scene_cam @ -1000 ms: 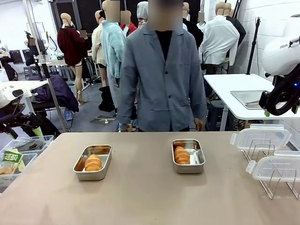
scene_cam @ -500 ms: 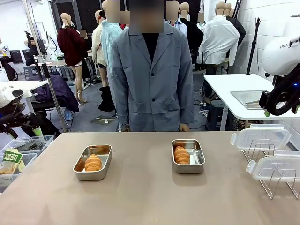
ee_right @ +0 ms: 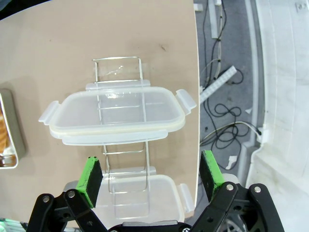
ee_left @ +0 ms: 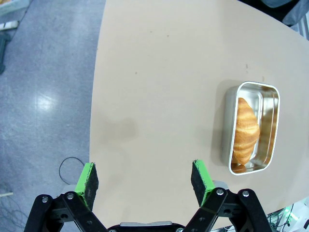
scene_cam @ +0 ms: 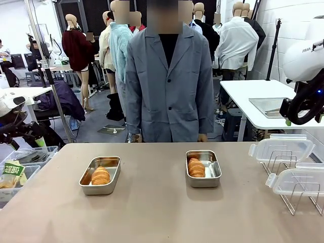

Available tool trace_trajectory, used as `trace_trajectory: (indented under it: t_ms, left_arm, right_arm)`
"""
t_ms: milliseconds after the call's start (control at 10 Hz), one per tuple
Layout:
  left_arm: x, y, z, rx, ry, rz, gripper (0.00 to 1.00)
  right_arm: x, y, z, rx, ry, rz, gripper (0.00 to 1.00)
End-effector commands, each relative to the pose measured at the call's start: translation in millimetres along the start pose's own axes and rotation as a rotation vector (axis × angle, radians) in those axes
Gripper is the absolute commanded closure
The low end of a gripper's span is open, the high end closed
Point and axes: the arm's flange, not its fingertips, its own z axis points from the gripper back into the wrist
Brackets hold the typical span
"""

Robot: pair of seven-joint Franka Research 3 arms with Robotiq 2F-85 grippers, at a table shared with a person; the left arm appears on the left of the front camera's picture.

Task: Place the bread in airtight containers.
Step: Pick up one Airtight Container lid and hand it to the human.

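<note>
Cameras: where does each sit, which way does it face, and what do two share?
Front view: between the arms, facing the person across the table; right arm shell at the edge.
Left wrist view: above, looking down at the left tin holding a roll; open left gripper below.
Right wrist view: looking down at clear lids on a wire rack; open right gripper below.
Shared: front and left wrist both show that tin and roll.

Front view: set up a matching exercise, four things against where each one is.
1. left steel tin
2. clear lids
3. person
4. green packet

A. standing past the table's far edge
B. on the wire rack, right side
C. in a clear bin left of the table
D. on the table, a roll inside

Pairs: 1-D, 2-B, 3-A, 4-C.
</note>
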Motion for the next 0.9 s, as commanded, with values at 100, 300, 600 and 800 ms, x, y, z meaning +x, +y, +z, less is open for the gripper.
trace_trajectory:
  t_ms: [100,300,600,800]
  left_arm:
    - [0,0,1,0.001,-0.003,0.019,0.0]
    - [0,0,1,0.001,-0.003,0.019,0.0]
    - [0,0,1,0.001,-0.003,0.019,0.0]
    - [0,0,1,0.001,-0.003,0.019,0.0]
  right_arm:
    - [-1,2,-1,-0.018,0.005,-0.018,0.0]
    - [-13,0,1,-0.005,-0.026,0.132,0.0]
    - [-66,-6,2,-0.009,-0.088,0.658,0.0]
    - [-109,-5,6,0.09,-0.078,0.972,0.0]
